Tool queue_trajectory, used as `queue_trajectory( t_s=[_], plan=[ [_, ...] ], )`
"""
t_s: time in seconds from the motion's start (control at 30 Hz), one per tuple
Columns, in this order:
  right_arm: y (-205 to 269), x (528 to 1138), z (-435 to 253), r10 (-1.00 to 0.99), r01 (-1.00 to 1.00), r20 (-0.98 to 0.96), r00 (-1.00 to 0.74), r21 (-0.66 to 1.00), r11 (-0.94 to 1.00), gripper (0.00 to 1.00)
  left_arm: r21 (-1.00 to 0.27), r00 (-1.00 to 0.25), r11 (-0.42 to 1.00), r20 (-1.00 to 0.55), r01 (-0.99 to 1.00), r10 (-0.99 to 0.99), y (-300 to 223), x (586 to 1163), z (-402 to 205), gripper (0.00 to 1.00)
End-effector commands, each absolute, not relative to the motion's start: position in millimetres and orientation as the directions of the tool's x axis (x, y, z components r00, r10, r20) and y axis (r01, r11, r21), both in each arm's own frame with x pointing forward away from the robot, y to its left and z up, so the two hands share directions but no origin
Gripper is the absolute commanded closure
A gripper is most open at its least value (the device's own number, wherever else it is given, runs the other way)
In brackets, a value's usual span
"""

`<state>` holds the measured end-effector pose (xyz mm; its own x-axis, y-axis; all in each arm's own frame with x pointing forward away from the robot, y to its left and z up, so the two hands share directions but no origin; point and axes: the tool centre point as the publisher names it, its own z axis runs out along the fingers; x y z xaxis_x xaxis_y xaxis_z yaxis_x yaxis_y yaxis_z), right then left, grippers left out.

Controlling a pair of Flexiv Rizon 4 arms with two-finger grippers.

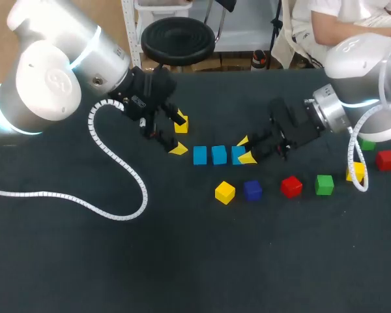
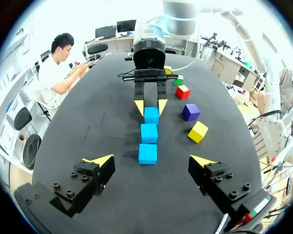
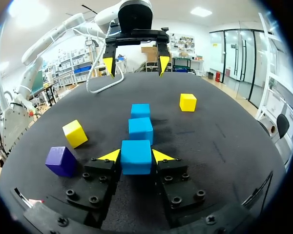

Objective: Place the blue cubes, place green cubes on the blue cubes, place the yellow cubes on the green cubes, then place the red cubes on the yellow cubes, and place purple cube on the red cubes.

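Head view, contents of the table [image 1: 182, 274], all places logged against the blue row [image 1: 219, 154]: three blue cubes lying close together in one line. Item: end blue cube [image 3: 136, 156], the row's right-hand member, resting on the table between the fingers of my right hand [image 1: 246, 149]. The right wrist view shows both yellow tips pressed against its opposite faces, so I log that hand as closed on it. Item: left hand [image 3: 135, 64], just off the row's left end and held above the table, fingers spread wide, nothing in them. Item: near yellow cube [image 1: 225, 192], on my side of the row, near its right end. Item: purple cube [image 1: 252, 190], just beside that yellow one, also on my side of the row. Item: red cube [image 1: 290, 186] and green cube [image 1: 324, 184], past the row's right end, on my side of its line. Item: second yellow cube [image 1: 355, 171], partly behind my right arm's cable [image 1: 353, 147], with a second red cube [image 1: 386, 160] and a second green cube [image 1: 367, 145], all well apart from the row, off to its right. Item: far yellow cube [image 3: 188, 102], on the far side of the row, toward its left end.
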<state>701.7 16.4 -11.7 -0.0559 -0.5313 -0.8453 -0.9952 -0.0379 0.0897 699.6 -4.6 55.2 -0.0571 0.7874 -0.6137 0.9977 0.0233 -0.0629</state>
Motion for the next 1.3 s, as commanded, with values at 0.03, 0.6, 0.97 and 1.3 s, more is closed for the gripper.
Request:
queue_trajectory(
  t_s=[0.03,0.6,0.97,1.3],
  plan=[
    [16.3,705.0,-10.9,-0.534,-0.995,-0.844,-0.054,0.092,-0.044,1.00,-0.061,-0.055,0.022,-0.616,0.998,0.786,-3.4,699.3,54.9,0.00],
    [17.3,706.7,-11.5,-0.533,-0.994,-0.844,-0.057,0.096,-0.046,1.00,-0.061,-0.055,0.022,-0.616,0.998,0.786,-3.4,699.3,54.9,0.00],
    [16.8,704.6,-8.2,-0.529,-0.994,-0.847,-0.059,0.096,-0.042,0.00,-0.061,-0.055,0.022,-0.616,0.998,0.786,-3.4,699.3,54.9,0.00],
    [12.5,702.1,-4.2,-0.522,-0.996,-0.851,-0.059,0.083,-0.023,0.00,-0.061,-0.055,0.022,-0.616,0.998,0.786,-3.4,699.3,54.9,0.00]
  ],
)
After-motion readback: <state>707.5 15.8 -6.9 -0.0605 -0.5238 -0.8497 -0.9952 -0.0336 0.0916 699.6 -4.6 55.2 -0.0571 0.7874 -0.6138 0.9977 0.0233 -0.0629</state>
